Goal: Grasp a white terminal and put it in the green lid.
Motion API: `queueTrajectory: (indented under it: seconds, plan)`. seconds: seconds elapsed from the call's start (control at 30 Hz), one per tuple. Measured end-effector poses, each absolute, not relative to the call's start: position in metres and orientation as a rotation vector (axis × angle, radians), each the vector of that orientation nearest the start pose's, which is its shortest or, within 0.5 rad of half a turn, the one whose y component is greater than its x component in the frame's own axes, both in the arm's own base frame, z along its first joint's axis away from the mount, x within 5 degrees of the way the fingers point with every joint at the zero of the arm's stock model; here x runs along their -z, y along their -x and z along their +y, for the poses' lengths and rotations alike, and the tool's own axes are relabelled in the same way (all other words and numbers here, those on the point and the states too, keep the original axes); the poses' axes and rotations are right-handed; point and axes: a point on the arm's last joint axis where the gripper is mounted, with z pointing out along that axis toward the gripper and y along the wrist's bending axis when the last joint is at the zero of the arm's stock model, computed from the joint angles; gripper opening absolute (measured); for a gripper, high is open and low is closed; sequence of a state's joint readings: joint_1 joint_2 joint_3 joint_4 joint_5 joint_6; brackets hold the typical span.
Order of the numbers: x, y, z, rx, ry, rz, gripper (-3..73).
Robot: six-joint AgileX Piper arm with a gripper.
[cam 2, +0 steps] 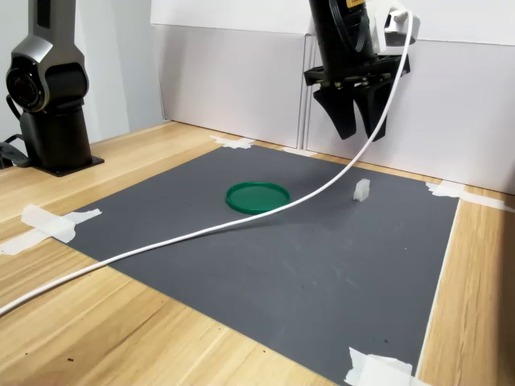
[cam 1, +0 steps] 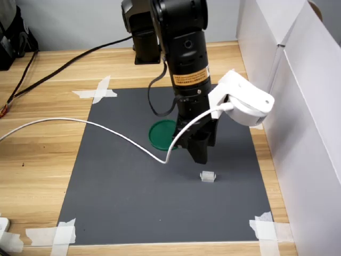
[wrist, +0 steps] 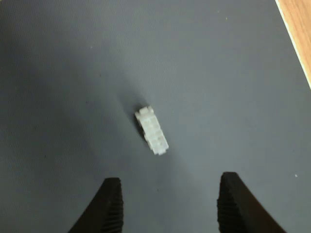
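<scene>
White terminal (wrist: 152,131) lies on the grey mat (cam 1: 133,197); the end effector (wrist: 167,204) hangs above it, spread and empty, lid (cam 2: 257,196) nearby.

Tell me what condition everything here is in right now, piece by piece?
gripper: open, raised above the mat, holding nothing.
white terminal: loose on the mat, ungrasped.
green lid: flat on the mat, empty.
grey mat: taped at its corners.
white cable: trails slack across the mat.
</scene>
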State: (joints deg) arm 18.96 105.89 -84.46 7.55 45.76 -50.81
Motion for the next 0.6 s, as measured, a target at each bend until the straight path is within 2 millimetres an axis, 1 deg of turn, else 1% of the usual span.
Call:
queueTrajectory:
  seconds: [0.27, 0.6]
  plan:
    - [-0.251, -0.381, 0.141, -0.001, 1.400, 2.239, 49.9]
    - [-0.223, -0.389, 0.144, -0.009, 1.443, 2.278, 49.9]
